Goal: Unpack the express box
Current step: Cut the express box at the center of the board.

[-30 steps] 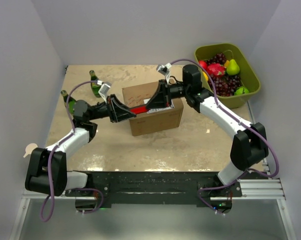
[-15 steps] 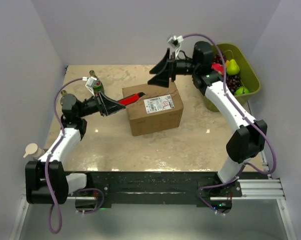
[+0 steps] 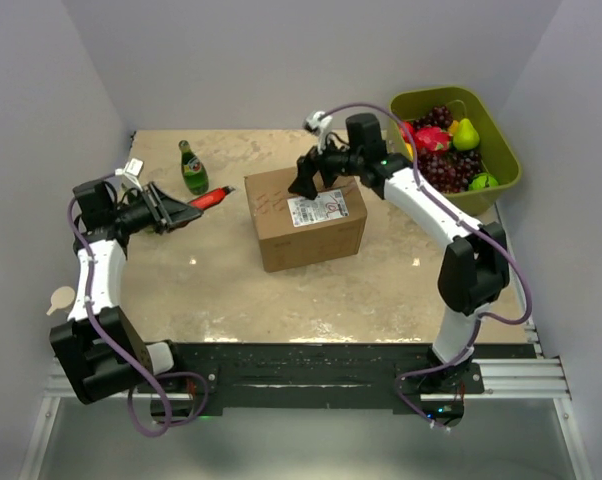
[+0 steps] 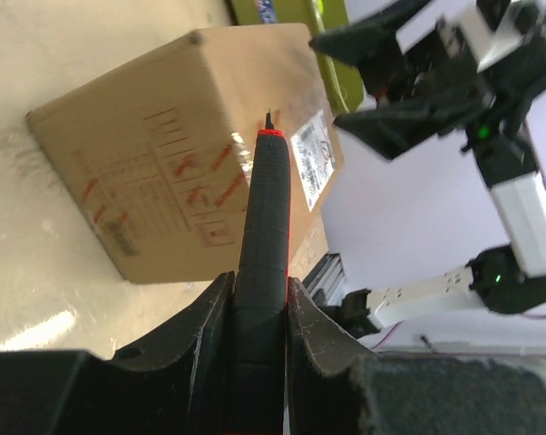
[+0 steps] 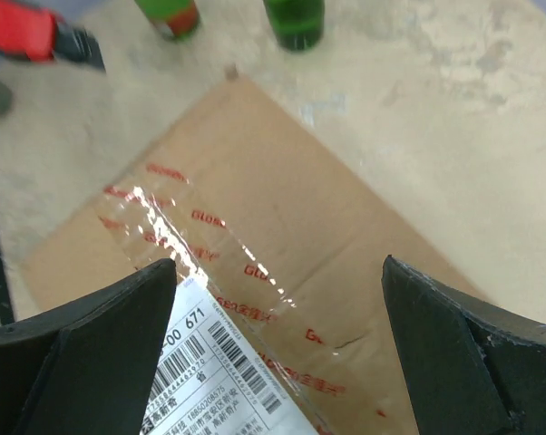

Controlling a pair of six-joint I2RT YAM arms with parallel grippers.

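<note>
The express box [image 3: 306, 215] is a brown carton standing mid-table, its flaps down, with clear tape and a white label [image 3: 318, 207] on top. My left gripper [image 3: 188, 211] is off to the box's left, shut on a red-and-black utility knife [image 3: 209, 199] whose tip points at the box without touching it. In the left wrist view the knife [image 4: 266, 217] sits clamped between my fingers [image 4: 311, 317], with the box [image 4: 164, 163] beyond. My right gripper [image 3: 307, 182] hovers open just above the box top [image 5: 282, 227], its jaws wide over the tape and the label [image 5: 209, 372].
An olive-green tub [image 3: 501, 140] of fruit stands at the back right. A green bottle [image 3: 192, 168] stands left of the box, and the right wrist view shows two bottles [image 5: 296, 18] there. A small white object [image 3: 61, 297] lies at the table's left edge.
My left arm drew back to the left, taking the knife off the box top. My right gripper let go, opened wide, rose, then came down over the box top.
</note>
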